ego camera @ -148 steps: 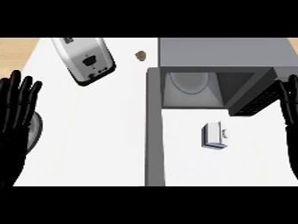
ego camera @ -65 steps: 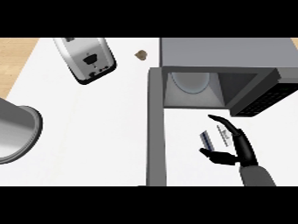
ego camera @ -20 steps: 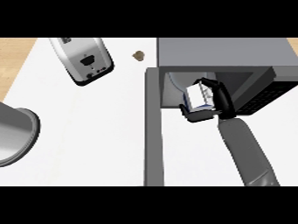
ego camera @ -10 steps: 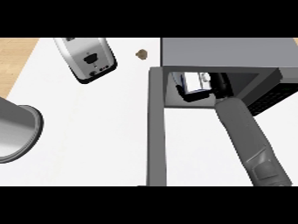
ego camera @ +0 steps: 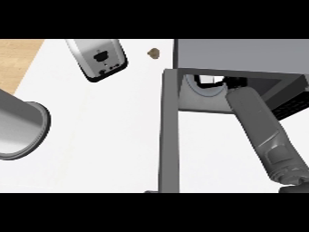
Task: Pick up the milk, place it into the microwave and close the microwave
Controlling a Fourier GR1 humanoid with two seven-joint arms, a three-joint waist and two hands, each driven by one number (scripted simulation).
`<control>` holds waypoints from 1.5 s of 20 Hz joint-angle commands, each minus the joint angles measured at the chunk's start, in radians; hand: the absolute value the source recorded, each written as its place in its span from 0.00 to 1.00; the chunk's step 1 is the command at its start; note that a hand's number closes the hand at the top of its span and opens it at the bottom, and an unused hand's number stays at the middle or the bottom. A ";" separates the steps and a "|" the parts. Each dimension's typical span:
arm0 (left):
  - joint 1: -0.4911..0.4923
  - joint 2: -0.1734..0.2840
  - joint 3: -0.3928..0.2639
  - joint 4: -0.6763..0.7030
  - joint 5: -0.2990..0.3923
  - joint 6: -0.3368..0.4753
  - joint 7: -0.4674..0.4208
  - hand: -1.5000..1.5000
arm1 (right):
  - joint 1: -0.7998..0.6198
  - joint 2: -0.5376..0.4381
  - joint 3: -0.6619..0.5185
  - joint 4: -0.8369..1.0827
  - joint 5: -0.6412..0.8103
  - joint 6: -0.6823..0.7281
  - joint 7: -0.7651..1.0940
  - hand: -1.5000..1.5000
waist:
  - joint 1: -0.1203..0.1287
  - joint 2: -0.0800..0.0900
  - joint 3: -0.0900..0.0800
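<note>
The grey microwave (ego camera: 250, 54) stands at the back right, and its door (ego camera: 170, 136) hangs open towards me, seen edge-on. My right forearm (ego camera: 263, 131) reaches into the cavity. Only a bit of the black right hand (ego camera: 235, 82) shows under the microwave's top edge. It is curled against the white milk carton (ego camera: 209, 80), which sits over the round turntable plate (ego camera: 207, 89). Most of the carton and the fingers are hidden by the microwave's roof. My left hand is out of view.
A large grey cylinder (ego camera: 9, 122), which stands on the table, fills the left edge. A grey toaster-like appliance (ego camera: 100, 56) lies at the back left, with a small brown object (ego camera: 154, 52) beside it. The microwave's dark control panel (ego camera: 297, 104) juts out right of my arm.
My right hand has carried the milk from in front of the opening deeper into the microwave's cavity, so hand and carton are now mostly hidden. The door has not moved.
</note>
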State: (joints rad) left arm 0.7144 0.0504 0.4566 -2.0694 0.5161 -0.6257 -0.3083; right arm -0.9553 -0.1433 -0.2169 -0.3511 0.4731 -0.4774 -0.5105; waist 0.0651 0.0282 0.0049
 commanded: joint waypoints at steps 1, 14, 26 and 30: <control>-0.031 0.037 0.014 0.014 0.015 -0.008 0.013 0.00 | -0.064 -0.018 -0.072 0.063 -0.033 -0.110 0.047 1.00 | 0.029 0.013 -0.002; -0.111 0.046 -0.019 0.045 -0.058 -0.021 0.008 0.00 | -0.102 -0.064 -0.063 0.201 0.008 -0.084 -0.022 0.00 | 0.053 0.020 -0.001; -0.133 0.014 -0.106 0.008 -0.102 -0.022 0.063 0.00 | -0.029 -0.034 -0.157 0.189 -0.099 0.105 -0.241 0.00 | 0.008 0.005 -0.001; -0.105 -0.028 -0.140 -0.022 -0.136 -0.038 0.051 0.00 | -0.037 -0.009 -0.174 0.190 -0.122 0.150 -0.266 0.00 | 0.004 -0.003 -0.002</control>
State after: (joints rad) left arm 0.5956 0.0500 0.3479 -2.0748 0.4109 -0.6504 -0.2538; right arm -0.9999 -0.1621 -0.3704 -0.1594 0.3769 -0.3839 -0.7316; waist 0.0772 0.0311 0.0038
